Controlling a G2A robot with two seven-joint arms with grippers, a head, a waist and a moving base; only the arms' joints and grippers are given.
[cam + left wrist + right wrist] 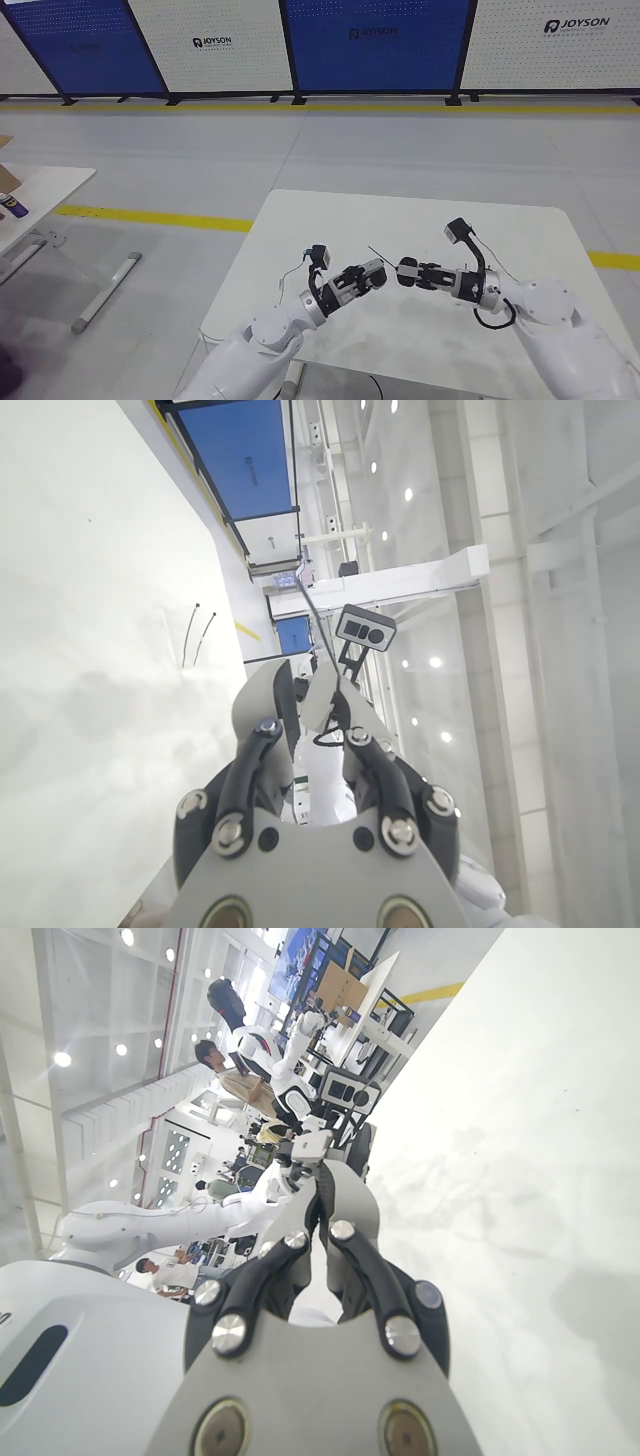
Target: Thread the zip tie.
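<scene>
One thin dark zip tie (384, 256) up off the white table (330, 215), in the air between the two grippers, slanting away from the right gripper (404, 270) past the tip of the left gripper (377, 272). Right gripper (321, 1175): pressed together, apparently pinching one end of the zip tie, that end hidden inside the pinch. Left gripper (316, 679): spread apart, holding nothing, just beside the zip tie (320, 630). Head end not identifiable. Two spare ties (198, 635) flat on the table, well apart from the grippers.

Probably handles as near weightless, so no load worry. Bends easily along its length yet springs back; expect the free end to wobble and swing with any wrist turn. Smooth narrow plastic, likely to slide or twist in a loose pinch. Best taken on the flat faces, not the edges, and close to the tip, leaving only a short stub to aim at the slot. Taken too far back, probably flexes away from the hole. Hardly fragile; squeeze firmly, just avoid kinking. Likely next grab for the left gripper: the free end.
</scene>
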